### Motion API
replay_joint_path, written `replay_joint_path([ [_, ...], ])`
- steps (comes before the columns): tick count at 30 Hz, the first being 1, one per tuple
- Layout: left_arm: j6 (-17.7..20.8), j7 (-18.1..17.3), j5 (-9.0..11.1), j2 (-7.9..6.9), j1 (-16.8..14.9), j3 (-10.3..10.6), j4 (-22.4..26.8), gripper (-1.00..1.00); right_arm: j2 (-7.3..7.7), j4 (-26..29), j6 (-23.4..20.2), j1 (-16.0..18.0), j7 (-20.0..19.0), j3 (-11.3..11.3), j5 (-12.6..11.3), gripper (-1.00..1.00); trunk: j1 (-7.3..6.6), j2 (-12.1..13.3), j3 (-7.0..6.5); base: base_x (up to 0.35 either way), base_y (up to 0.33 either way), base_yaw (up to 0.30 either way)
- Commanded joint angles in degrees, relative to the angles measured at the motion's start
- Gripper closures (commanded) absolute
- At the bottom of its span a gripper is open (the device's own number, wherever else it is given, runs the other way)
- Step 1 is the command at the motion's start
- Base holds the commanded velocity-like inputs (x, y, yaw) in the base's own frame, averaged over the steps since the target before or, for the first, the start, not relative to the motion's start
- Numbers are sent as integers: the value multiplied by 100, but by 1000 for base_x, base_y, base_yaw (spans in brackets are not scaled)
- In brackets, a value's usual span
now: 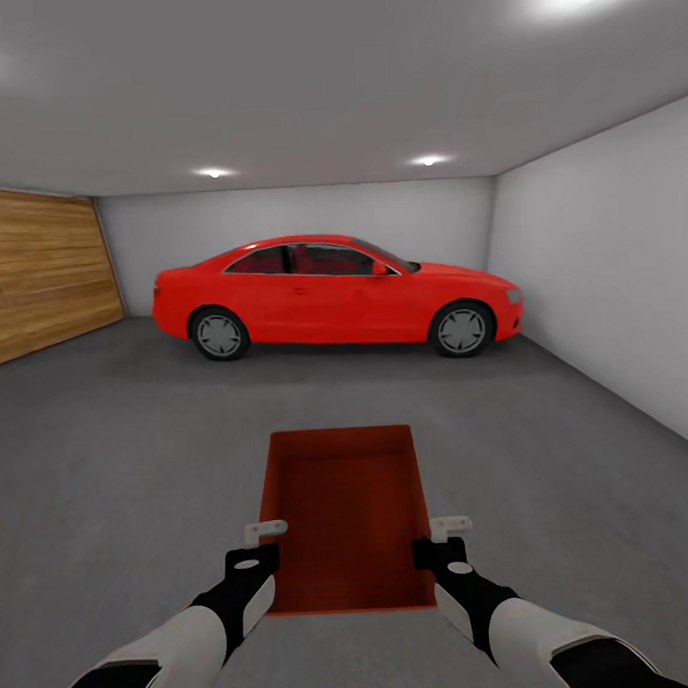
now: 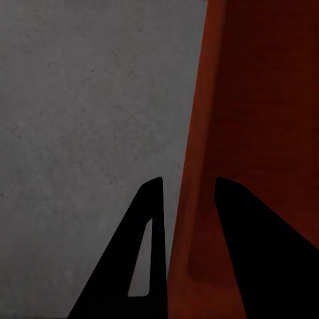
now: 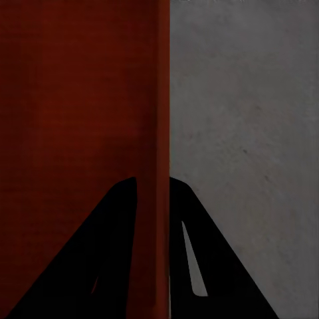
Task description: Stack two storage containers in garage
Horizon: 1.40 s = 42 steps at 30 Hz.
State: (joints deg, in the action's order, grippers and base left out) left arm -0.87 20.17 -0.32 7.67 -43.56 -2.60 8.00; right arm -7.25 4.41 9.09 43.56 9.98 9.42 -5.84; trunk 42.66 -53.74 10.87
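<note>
One orange-red open-top storage container (image 1: pixel 346 514) sits between my two arms, over the dark grey garage floor (image 1: pixel 128 443). My left gripper (image 1: pixel 264 534) is shut on its left side wall, and the left wrist view shows the fingers (image 2: pixel 149 219) straddling that wall (image 2: pixel 199 133). On the opposite side, my right gripper (image 1: pixel 450 528) is shut on the right wall, which is pinched between the pads in the right wrist view (image 3: pixel 163 133). I cannot tell whether the container rests on the floor or hangs just above it. The second container is out of view.
A red car (image 1: pixel 332 294) is parked across the back of the garage. A wood-plank door (image 1: pixel 41 272) covers the left wall, and a pale grey wall (image 1: pixel 611 272) runs along the right. Open concrete lies between me and the car.
</note>
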Motion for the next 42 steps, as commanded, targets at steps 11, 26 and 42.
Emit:
replay_joint_path([
  [11,-7,22,49,-240,-3,-92,-17,100,22,15,184,12,154,-362,-24,100,4,-6,8,321,0,0],
  [26,-1,22,58,-248,-1,-92,-17,100,22,16,204,13,149,-362,-23,100,4,-6,8,321,0,0],
  [42,-1,22,58,-248,-3,-95,-17,100,25,16,208,13,145,-362,-23,100,4,-6,8,321,0,0],
])
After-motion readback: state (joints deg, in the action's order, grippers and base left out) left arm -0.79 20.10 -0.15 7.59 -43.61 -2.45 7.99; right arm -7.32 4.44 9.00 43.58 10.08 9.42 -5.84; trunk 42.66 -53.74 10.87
